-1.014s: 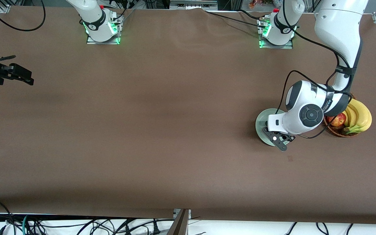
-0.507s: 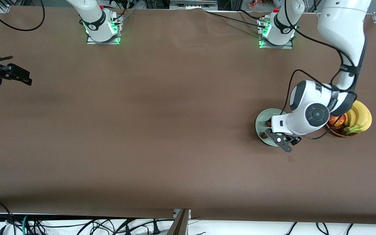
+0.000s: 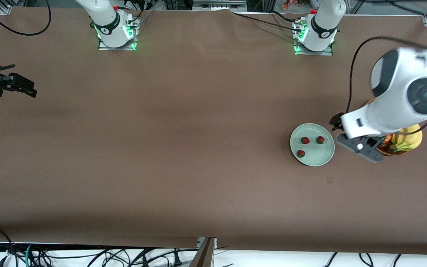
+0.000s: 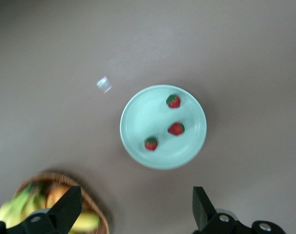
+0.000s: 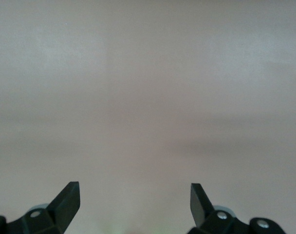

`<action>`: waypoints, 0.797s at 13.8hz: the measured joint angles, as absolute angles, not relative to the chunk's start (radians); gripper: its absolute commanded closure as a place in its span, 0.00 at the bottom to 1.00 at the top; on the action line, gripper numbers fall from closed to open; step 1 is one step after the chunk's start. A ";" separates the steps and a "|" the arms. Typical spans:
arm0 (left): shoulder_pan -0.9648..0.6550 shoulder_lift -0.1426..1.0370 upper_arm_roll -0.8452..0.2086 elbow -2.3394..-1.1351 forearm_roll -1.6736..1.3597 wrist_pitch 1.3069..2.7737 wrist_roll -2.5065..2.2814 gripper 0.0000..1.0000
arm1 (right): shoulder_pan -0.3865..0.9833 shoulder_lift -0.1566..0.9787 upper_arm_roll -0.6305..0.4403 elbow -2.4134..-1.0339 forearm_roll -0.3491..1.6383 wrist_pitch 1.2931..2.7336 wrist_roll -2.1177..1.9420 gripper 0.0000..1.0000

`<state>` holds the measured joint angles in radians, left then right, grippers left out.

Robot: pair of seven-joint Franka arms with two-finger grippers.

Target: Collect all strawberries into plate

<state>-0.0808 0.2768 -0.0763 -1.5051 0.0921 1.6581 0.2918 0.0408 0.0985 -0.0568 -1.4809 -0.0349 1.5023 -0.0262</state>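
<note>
Now my left gripper [image 3: 358,142] hangs spread and empty at frame right between plate [image 3: 321,158] and basket [image 3: 384,150], three strawberries [image 3: 305,140] on the plate, my right gripper [image 3: 20,86] waiting wide at the left edge.

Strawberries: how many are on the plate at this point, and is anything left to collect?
Done: all three strawberries lie on the plate. In hand: nothing; the left gripper is open and empty, up between the plate and the fruit basket. The right gripper is open, waiting at the right arm's end of the table. Left: no berry shows on the tabletop, so the job looks complete.
</note>
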 measured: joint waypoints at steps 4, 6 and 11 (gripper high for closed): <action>-0.081 0.190 -0.072 -1.433 0.090 1.525 0.145 0.00 | 0.041 0.098 -0.057 -1.481 -0.035 1.504 -0.026 0.00; -0.070 0.110 -0.058 -1.483 0.052 1.574 0.125 0.00 | 0.041 0.098 -0.057 -1.481 -0.035 1.505 -0.026 0.00; 0.031 -0.131 -0.122 -1.774 0.023 1.716 0.087 0.00 | 0.041 0.099 -0.057 -1.481 -0.035 1.505 -0.028 0.00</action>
